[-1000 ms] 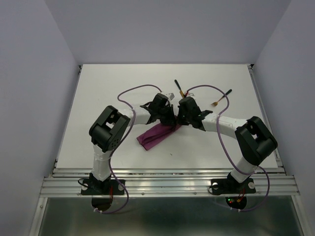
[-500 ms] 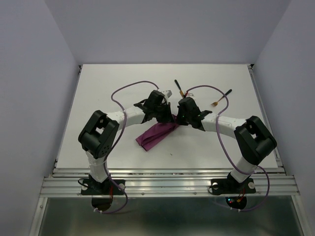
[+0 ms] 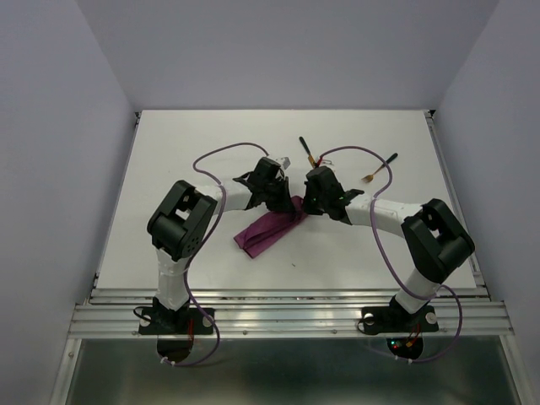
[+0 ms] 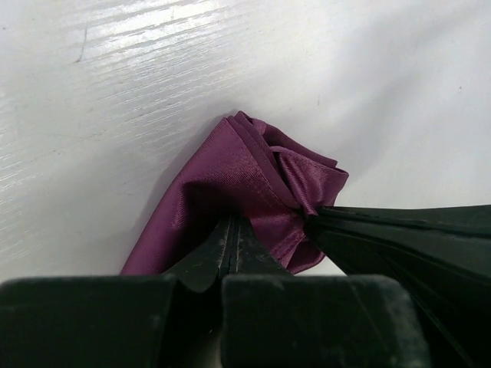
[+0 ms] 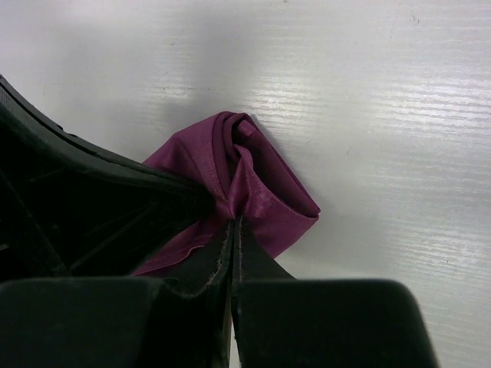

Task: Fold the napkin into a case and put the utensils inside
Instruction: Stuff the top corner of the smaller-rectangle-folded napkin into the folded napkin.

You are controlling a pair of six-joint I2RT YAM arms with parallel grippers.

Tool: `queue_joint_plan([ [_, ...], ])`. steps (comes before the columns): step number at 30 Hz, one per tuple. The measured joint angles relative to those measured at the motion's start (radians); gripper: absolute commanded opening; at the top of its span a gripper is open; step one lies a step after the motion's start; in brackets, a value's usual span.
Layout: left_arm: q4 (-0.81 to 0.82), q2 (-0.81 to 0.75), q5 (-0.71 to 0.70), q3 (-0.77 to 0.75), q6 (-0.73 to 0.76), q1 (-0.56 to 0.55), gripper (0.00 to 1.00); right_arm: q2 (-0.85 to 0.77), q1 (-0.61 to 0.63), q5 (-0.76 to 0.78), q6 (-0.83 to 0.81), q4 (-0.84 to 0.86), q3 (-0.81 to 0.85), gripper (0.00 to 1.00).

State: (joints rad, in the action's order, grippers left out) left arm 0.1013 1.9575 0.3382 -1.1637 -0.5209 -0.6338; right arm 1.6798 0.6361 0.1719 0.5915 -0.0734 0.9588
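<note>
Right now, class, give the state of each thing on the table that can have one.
napkin, bunched, loosely folded.
left tool, shut on the napkin's far end.
right tool, shut on the napkin's far end.
middle utensil, loose, outside the napkin.
right-hand utensil, loose, outside the napkin.

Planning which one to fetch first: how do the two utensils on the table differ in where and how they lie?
The middle utensil lies just beyond the right pincer; the right-hand utensil lies apart, farther right. The middle utensil's handle slants far-left, the right-hand utensil's far-right. Both have black handles and gold ends, and lie flat on the table, unheld.
</note>
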Motion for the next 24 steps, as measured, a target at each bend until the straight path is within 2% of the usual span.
queue_joint_plan([
  [24, 0.056, 0.029, 0.053, -0.006, -0.02, -0.037, 0.0, 0.034, 0.0, -0.003, 0.0, -0.002, 0.043, 0.01],
])
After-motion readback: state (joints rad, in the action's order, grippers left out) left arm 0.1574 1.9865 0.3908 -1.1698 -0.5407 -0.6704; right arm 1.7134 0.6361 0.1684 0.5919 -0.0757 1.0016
